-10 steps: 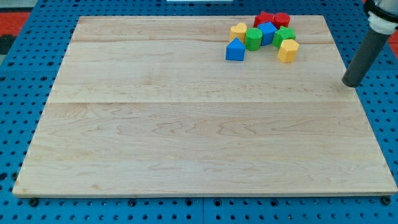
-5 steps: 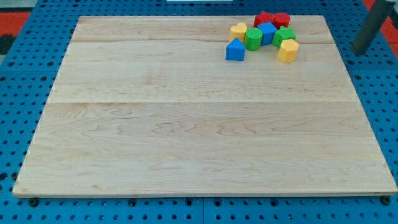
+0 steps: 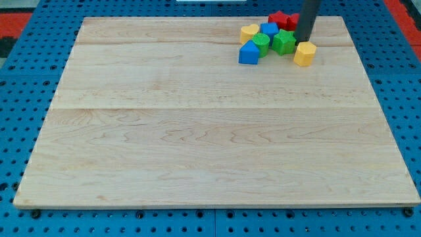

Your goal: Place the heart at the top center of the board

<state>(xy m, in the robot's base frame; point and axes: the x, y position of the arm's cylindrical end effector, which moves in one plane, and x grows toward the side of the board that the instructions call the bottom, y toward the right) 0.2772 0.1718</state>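
Observation:
The yellow heart (image 3: 249,31) lies at the left end of a block cluster near the board's top right. Beside it are a blue block (image 3: 269,29), a green cylinder (image 3: 261,43), a blue house-shaped block (image 3: 248,53) and a green block (image 3: 284,41). A red star (image 3: 279,18) and a red block (image 3: 292,22), partly hidden by the rod, sit at the view's top. A yellow block (image 3: 304,53) lies at the lower right. My tip (image 3: 303,41) stands against the green block's right side, above the yellow block.
The wooden board (image 3: 197,131) lies on a blue pegboard table (image 3: 20,99). The cluster sits close to the board's top edge, right of centre.
My tip moved left from off the board's right side into the cluster. The green block, blue block and green cylinder shifted left. The heart barely moved.

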